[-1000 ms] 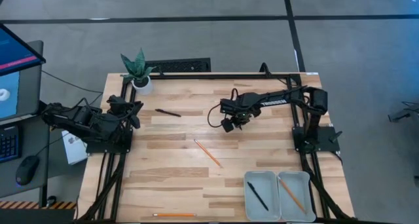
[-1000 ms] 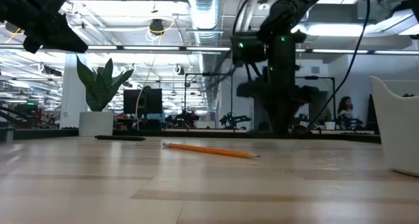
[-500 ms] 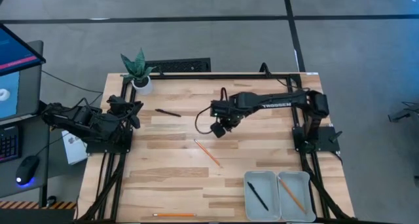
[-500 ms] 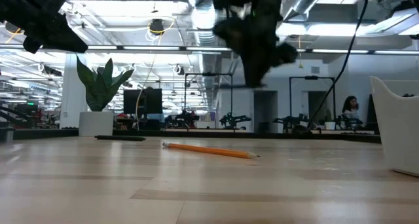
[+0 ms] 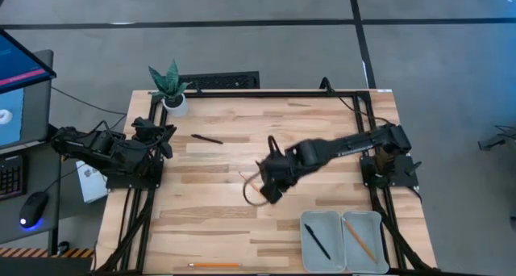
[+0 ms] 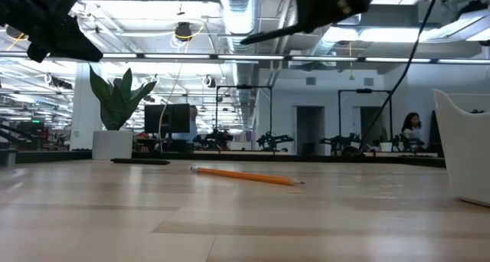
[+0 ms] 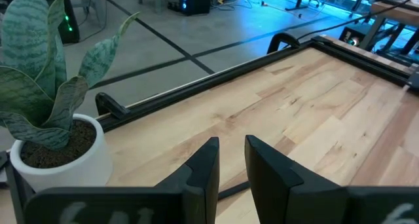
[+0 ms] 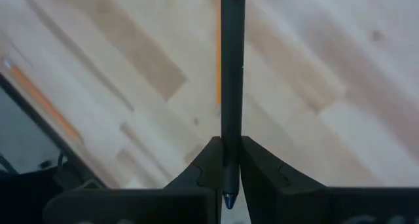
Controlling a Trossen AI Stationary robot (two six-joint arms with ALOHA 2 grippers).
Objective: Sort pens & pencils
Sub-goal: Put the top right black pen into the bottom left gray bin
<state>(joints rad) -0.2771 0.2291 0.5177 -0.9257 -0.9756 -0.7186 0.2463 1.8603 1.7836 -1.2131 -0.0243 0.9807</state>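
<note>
My right gripper (image 5: pixel 270 187) hangs high over the table's middle, shut on a black pen (image 8: pixel 230 67). That pen shows as a dark stick (image 6: pixel 268 34) at the top of the low view. An orange pencil (image 6: pixel 245 176) lies flat on the table below it. A second black pen (image 5: pixel 207 139) lies flat at the far left, in front of my left gripper (image 7: pixel 230 165). The left gripper waits at the left edge with a narrow gap between its fingers and nothing in it. My right gripper pinches the pen between its two fingers (image 8: pixel 203 168), near one end of the pen (image 8: pixel 227 149). The fingers come from above, pointing steeply down, and lie across the pen. The pen is lifted clear of the table, roughly level, and most of it sticks out to one side.
Two white trays stand at the near right: one (image 5: pixel 321 227) holds a black pen (image 5: pixel 317 240), the other (image 5: pixel 367 223) an orange pencil (image 5: pixel 359 240). Another pencil (image 5: pixel 214 265) lies at the near edge. A potted plant (image 5: pixel 171 86) stands at the far left corner.
My right gripper has carried the pen from the far middle toward the table's near edge and upward, rising almost out of the low view and rolling somewhat. It has stayed shut on the pen. The pencil and the other pen have not moved.
</note>
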